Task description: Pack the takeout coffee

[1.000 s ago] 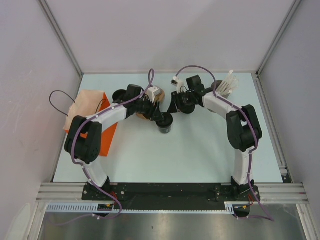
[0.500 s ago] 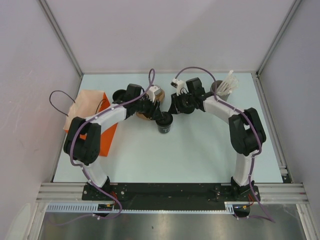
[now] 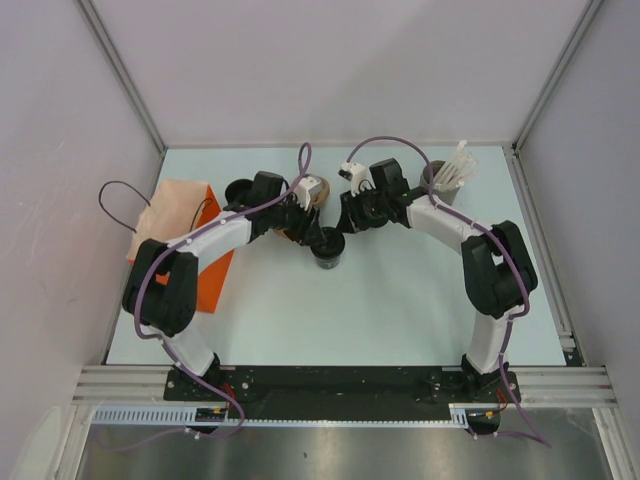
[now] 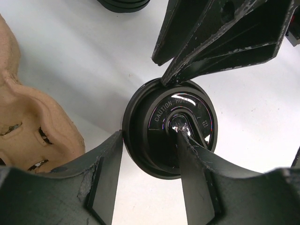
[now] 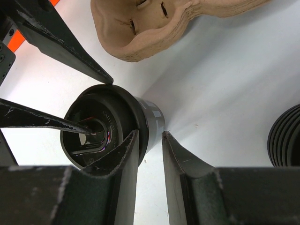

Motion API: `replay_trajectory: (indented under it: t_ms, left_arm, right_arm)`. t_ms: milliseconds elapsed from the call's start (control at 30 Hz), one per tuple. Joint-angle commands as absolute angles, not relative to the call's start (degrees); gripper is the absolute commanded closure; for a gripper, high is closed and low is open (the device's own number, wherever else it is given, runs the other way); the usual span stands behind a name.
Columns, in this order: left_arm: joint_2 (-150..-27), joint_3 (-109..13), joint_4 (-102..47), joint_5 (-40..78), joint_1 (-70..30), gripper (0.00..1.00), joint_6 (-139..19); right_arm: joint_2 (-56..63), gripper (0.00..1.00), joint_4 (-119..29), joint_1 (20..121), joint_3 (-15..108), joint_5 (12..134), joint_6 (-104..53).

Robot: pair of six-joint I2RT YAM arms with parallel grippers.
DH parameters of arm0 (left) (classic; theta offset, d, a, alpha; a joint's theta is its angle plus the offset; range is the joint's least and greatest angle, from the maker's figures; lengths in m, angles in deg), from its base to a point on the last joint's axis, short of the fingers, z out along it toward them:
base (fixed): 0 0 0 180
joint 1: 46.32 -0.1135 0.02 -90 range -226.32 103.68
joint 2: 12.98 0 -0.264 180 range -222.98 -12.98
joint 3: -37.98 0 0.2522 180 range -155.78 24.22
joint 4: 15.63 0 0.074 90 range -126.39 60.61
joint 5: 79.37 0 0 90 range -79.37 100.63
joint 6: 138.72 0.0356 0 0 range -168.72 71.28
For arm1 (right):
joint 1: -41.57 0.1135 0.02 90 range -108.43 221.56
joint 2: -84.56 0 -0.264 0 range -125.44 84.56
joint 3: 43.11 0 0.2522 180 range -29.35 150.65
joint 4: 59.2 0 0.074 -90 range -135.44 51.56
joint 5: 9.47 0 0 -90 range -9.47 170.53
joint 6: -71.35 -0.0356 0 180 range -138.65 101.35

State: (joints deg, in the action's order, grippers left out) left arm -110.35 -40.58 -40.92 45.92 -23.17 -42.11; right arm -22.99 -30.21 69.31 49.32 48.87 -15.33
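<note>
Now | left tool (image 4: pixel 149 136) half-wide across takeout coffee (image 4: pixel 187 103) lid | right tool (image 5: pixel 149 136) narrow astride rim, hold unsure | keep your lift vertical

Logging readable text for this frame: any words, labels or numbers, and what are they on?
"CAUTION HO" – embossed on the lid of the takeout coffee, left wrist view; the ending is lost in glare.
"82" – apparently, on the same lid, right of centre; not certain.
Right wrist view: the lid lettering is too blurred to read.
Nothing legible on the cup carrier or the orange bag.
</note>
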Motion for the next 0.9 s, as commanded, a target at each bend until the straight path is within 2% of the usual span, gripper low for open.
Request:
replay_trajectory:
  t_ms: [0, 167, 567, 800, 867]
  left_arm:
    - [-108.78, -38.80, -45.56, 42.63, -22.77, 0.46, -39.32]
    - [-108.26, -38.01, -45.38, 40.96, -22.07, 0.46, -38.53]
    - [-107.20, -34.76, -43.71, 39.46, -21.36, 0.46, -37.65]
    - [-107.90, -36.16, -44.24, 39.90, -21.28, 0.46, -38.26]
    - [-108.17, -36.60, -44.33, 39.99, -21.28, 0.46, -38.61]
  right_arm:
    - [-27.23, 0.70, -19.95, 69.51, 46.94, 53.63, -12.23]
    - [-29.87, 0.69, -19.69, 70.13, 45.54, 56.00, -11.44]
    - [-27.50, 0.65, -22.06, 70.39, 44.56, 56.89, -11.53]
    - [-24.16, 0.51, -21.10, 66.88, 50.00, 47.94, -13.54]
    - [-24.60, 0.44, -19.78, 65.39, 52.81, 45.21, -14.95]
